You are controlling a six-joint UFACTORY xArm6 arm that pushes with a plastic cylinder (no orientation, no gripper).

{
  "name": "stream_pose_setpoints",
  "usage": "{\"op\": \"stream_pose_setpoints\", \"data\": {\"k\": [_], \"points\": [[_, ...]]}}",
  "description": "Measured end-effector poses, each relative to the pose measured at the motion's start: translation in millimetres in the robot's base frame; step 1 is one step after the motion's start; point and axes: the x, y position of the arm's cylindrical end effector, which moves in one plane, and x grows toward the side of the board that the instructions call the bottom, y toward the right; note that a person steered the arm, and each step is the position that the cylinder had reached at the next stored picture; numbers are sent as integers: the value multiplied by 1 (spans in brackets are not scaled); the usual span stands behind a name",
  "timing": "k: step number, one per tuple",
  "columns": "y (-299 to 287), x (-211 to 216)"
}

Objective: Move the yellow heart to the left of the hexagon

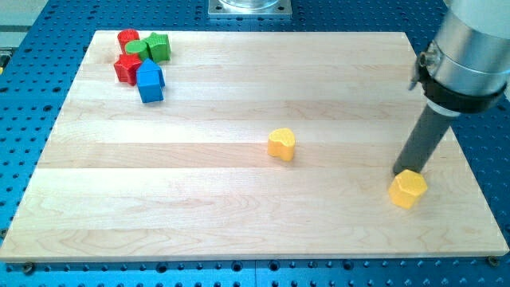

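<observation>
The yellow heart (281, 144) lies near the middle of the wooden board (199, 207), a little right of centre. The yellow hexagon (408, 189) lies at the lower right of the board. My tip (402, 170) rests just above the hexagon's upper left edge, touching or almost touching it. The heart is well to the left of my tip and the hexagon.
A cluster of blocks sits at the board's upper left: a red cylinder-like block (127, 38), a green block (158, 47), another green piece (139, 49), a red block (127, 68) and a blue block (150, 82). The arm's grey body (470, 48) hangs over the upper right.
</observation>
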Motion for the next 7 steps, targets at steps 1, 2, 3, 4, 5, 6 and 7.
{"op": "stream_pose_setpoints", "data": {"k": [1, 2, 3, 4, 5, 6, 7], "points": [[0, 16], [-8, -1], [-42, -66], [-109, -93], [-162, -86], [-144, -52], [-70, -35]]}}
